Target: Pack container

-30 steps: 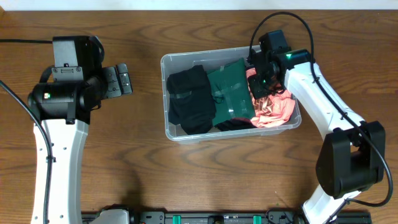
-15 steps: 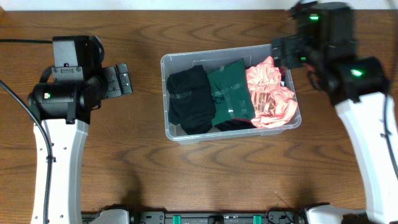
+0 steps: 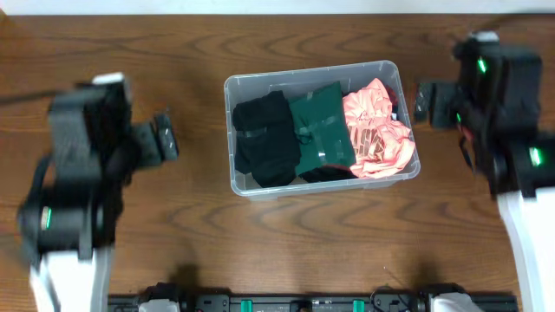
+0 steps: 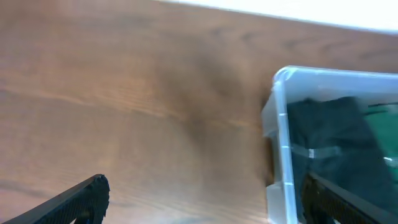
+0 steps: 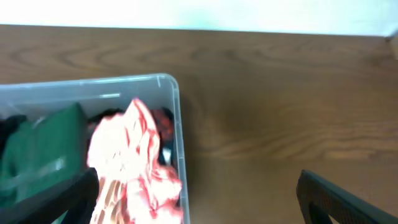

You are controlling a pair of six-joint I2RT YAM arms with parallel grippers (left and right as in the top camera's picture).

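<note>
You see the container (image 3: pixel 321 187) in the middle of the table (image 3: pixel 260 251), its long axis running left to right, slightly skewed. It is clear rigid plastic with rounded corners, holding soft black cloth (image 3: pixel 264 139), green cloth (image 3: pixel 319 130) and crumpled pink cloth (image 3: pixel 377 139). The left end effector (image 3: pixel 165 139) and right end effector (image 3: pixel 422 102) both gape wide, empty.

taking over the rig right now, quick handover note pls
Left hand: open, empty, left of the container and apart from it.
Right hand: open, empty, right of the container and apart from it.
Done: black garment, green garment and pink garment lie side by side inside the container.
Left: nothing more to pack and no lid in view; probably just check the load and park the arms.
</note>
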